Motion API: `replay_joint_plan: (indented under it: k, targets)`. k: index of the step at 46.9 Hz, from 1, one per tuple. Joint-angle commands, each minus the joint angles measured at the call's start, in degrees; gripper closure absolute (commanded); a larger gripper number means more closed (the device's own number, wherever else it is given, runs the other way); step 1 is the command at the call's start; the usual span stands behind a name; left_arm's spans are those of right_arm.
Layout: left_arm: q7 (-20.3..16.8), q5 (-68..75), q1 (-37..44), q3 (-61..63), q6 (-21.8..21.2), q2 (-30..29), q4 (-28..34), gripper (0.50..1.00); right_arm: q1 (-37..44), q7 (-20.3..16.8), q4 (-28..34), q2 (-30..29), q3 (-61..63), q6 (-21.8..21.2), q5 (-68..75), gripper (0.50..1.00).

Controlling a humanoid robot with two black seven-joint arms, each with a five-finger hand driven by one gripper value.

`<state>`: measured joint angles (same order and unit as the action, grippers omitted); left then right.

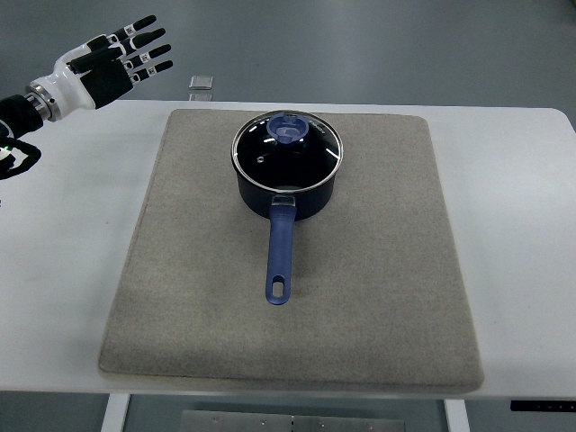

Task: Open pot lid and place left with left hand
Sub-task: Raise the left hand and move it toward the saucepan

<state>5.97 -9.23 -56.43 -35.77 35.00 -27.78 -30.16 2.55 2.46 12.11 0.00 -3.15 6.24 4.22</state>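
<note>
1. The pot (286, 184) is being shown in glossy dark-blue enamel, with a smooth blue handle (281, 256).
2. Its lid (288, 149) is being seen as clear glass rimmed in shiny metal.
3. The mat (180, 297) is being presented as rough, matt grey cloth.
4. The desk (72, 225) is being seen as smooth, matt white.
5. The left hand (117, 58) is being shown in hard black-and-white plastic.

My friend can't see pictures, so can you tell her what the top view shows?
A dark blue pot with its glass lid still on sits on a grey mat on a white table, handle pointing toward the camera. The robot's left hand hovers at the upper left, fingers spread, holding nothing.
</note>
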Motion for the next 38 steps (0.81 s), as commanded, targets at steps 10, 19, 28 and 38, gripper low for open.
replay_joint_plan:
  k: [10,19,28,38]
  targets:
    - [-0.1,0.0,-0.2,-0.1,0.0,-0.1,0.5,0.508,0.0,0.0,0.0,0.0,0.0,0.0,0.0,0.585]
    - [-0.1,0.1,-1.0,-0.1,0.0,1.1,1.9,0.508,0.0,0.0,-0.1,0.0,0.0,0.0,0.0,0.585]
    - [-0.4,0.1,-2.0,-0.2,0.0,1.3,1.9,0.508,0.0,0.0,-0.1,0.0,0.0,0.0,0.0,0.585]
    - [-1.6,0.6,-3.2,0.2,0.0,2.2,2.0,0.508,0.0,0.0,0.0,0.0,0.1,0.0,0.0,0.585]
